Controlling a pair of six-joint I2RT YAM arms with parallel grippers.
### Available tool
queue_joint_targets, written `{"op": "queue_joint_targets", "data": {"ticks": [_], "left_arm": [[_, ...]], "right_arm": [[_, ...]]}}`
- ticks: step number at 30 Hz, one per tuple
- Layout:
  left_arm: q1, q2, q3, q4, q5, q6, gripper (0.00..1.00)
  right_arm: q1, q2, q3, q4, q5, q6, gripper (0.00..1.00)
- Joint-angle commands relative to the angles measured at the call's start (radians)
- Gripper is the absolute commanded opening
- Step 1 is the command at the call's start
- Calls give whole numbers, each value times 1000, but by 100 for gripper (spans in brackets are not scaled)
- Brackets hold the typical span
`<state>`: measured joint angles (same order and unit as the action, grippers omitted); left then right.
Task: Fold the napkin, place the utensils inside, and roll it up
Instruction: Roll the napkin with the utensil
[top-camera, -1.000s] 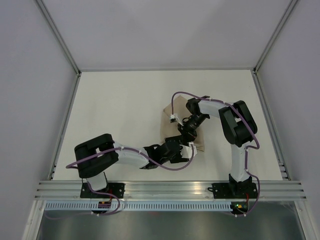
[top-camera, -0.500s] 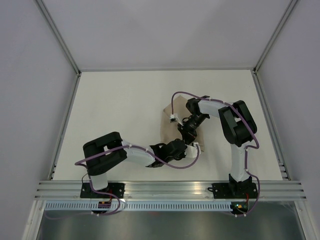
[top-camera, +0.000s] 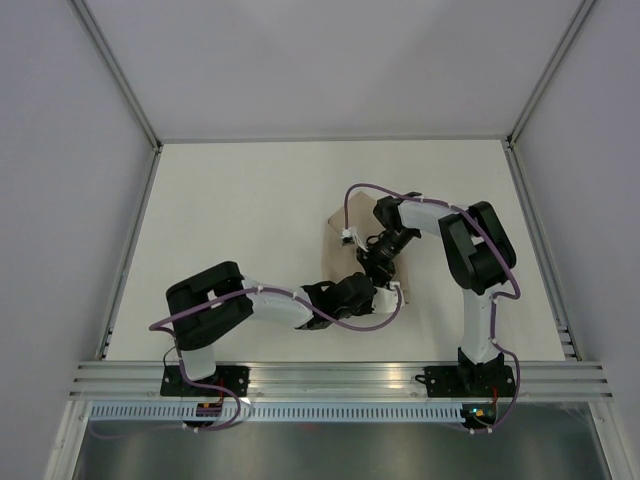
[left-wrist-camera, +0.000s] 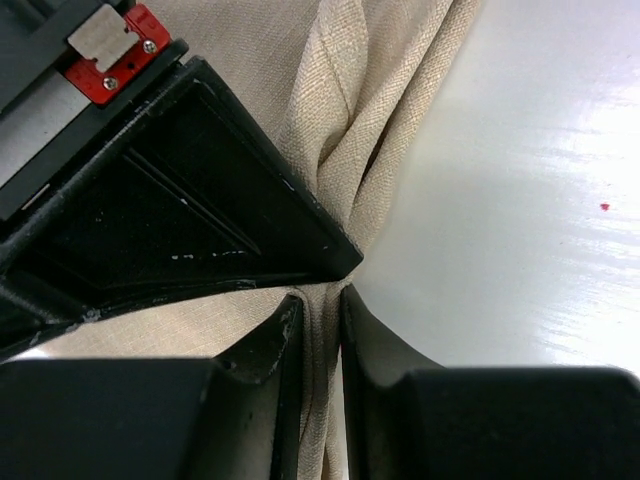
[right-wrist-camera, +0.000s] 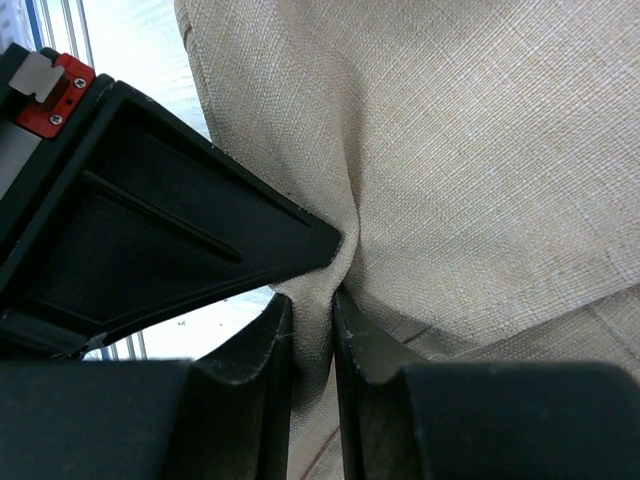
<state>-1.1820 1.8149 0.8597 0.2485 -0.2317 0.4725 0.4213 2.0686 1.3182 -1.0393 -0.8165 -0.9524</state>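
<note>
so the napkin (top-camera: 333, 238) sits mid-counter (top-camera: 230, 200), mostly buried under both arms so its long axis is hard to call, with the left gripper (left-wrist-camera: 318, 310) and right gripper (right-wrist-camera: 312, 318) each pinching a fold of it

Left gripper (top-camera: 366, 290) has shifted toward the desk's right edge and a little toward its far edge; jaws, wide a second ago, have drawn in to a narrow gap pinching a fold of the napkin (left-wrist-camera: 400, 70); left arm (top-camera: 205, 302) elbow has swung rightward, off the desk's left edge; less of the napkin's near corner shows from above.
</note>
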Motion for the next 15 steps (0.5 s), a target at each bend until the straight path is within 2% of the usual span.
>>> {"op": "queue_joint_targets", "data": {"ticks": [1, 2, 8, 15], "left_arm": [[22, 24, 18, -118, 138, -83, 2], [28, 23, 22, -126, 169, -96, 2], [71, 6, 41, -169, 282, -132, 2], [105, -6, 53, -198, 365, -167, 2]], "right_arm": [[-7, -1, -53, 67, 151, -37, 28], [-13, -11, -54, 67, 140, -34, 35], [-53, -93, -59, 45, 103, -39, 52], [-93, -165, -71, 47, 76, -37, 55]]}}
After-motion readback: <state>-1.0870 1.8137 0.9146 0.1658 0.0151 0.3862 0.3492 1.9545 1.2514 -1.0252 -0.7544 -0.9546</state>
